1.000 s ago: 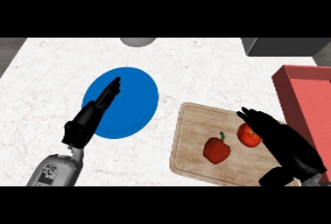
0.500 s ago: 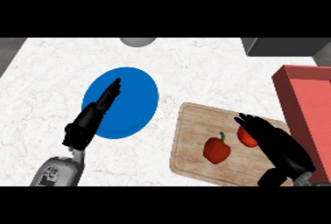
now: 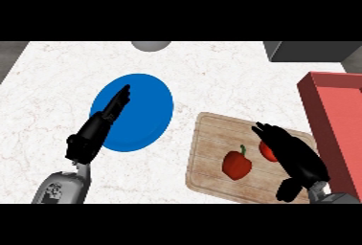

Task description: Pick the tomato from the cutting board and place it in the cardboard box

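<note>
A blue plate [image 3: 145, 112] lies on the white marble counter [image 3: 212, 76], a red pepper [image 3: 237, 164] well to its right

Left hand [image 3: 99, 128] extended, fingers straight, grey forearm below; right hand [image 3: 293, 153] angled forward, fingers slightly bent.

Wooden cutting board [image 3: 212, 162] seen near right on the table [image 3: 212, 76]. Tomato [image 3: 267, 152] partly covered by the right hand [image 3: 293, 155], fingers draped over it. Red pepper [image 3: 237, 165] lies just left. Left hand [image 3: 99, 127] held straight over the blue plate [image 3: 145, 105].
</note>
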Controlling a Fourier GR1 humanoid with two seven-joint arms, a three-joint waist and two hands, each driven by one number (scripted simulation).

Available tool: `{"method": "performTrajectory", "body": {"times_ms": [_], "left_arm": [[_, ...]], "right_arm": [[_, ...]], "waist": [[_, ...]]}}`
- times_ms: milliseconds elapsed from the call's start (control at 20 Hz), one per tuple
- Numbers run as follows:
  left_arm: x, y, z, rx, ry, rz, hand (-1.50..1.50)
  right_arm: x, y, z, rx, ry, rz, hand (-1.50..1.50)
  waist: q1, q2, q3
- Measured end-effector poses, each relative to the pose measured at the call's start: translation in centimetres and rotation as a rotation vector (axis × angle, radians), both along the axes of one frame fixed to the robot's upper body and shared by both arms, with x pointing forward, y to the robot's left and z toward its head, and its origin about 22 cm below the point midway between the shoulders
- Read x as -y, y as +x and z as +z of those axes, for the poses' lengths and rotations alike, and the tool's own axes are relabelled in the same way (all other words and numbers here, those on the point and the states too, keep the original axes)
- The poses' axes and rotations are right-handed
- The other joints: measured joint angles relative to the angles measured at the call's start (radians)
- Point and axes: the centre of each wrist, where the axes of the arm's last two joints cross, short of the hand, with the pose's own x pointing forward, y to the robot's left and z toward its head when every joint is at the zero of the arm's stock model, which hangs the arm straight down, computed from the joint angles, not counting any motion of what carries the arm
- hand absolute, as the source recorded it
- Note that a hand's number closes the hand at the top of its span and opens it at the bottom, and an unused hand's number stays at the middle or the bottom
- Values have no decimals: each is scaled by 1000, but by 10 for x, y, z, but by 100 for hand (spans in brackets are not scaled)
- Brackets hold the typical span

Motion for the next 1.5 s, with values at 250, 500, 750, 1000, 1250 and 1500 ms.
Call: {"method": "performTrajectory", "body": {"times_ms": [250,500,750,1000,1250,1500], "left_arm": [[1,6,3,-6,-1,-2,0],[9,5,4,-6,2,-6,0],[5,6,6,-4,6,-3,0],[7,4,2,-10,-3,-11,0],[6,3,1,-13,-7,-10,0],[3,3,-1,-14,-10,12,0]], "right_arm": [[7,6,-13,2,-29,0,150],[12,16,-12,3,-42,28,150],[19,17,-16,46,-49,110,150],[45,7,0,46,-44,539,150],[61,0,20,75,-7,921,150],[89,-2,43,190,46,1087,150]], "waist": [[-1,-2,-4],[0,-6,-7],[-1,-7,-8],[10,-3,4],[8,-5,14],[-24,-3,19]]}}
